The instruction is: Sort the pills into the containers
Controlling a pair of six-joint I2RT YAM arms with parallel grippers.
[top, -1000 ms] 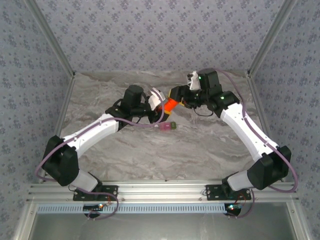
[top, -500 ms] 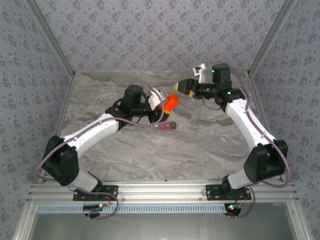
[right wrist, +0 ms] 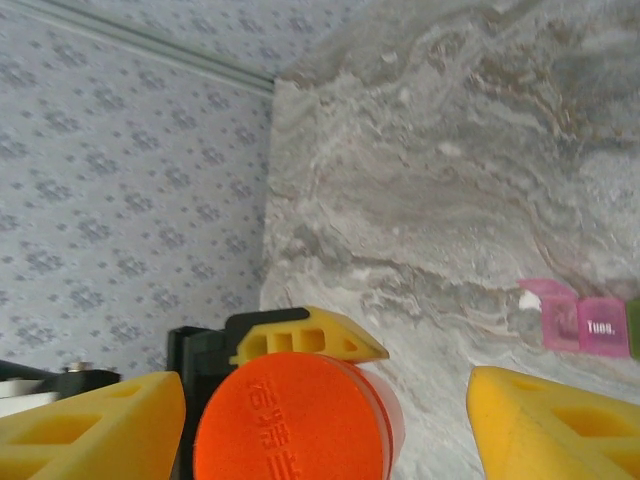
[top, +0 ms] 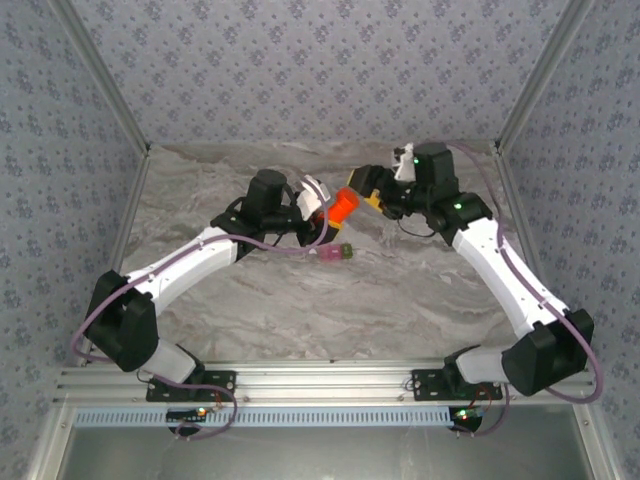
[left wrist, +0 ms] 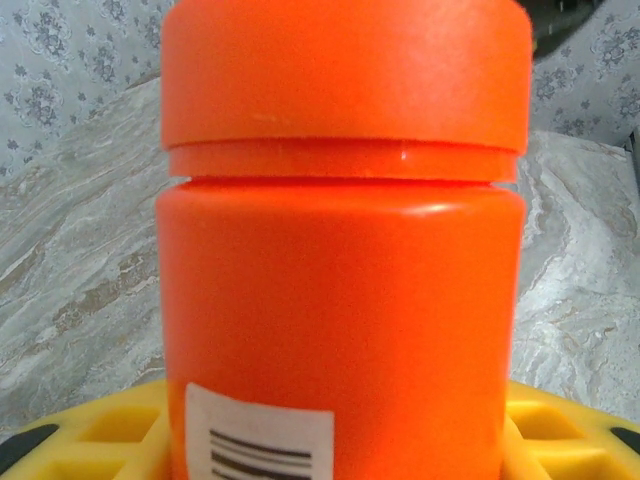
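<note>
On the marbled tabletop [top: 400, 290] the pink-and-olive pill box [top: 335, 253] is seen near the orange bottle [top: 343, 207], which is pinched by the left gripper [top: 322, 205]; the spread fingers of the right gripper [top: 368, 190] should be centred round the cap [right wrist: 290, 425] before being closed.

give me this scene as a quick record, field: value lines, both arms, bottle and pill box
left pincer: shut on bottle
right pincer: open, fingers either side of the cap, gaps both sides
bottle: orange, cap on
pill box: on table, pink and olive parts, on the near side of the bottle, untouched
task stage: bottle not yet opened
</note>
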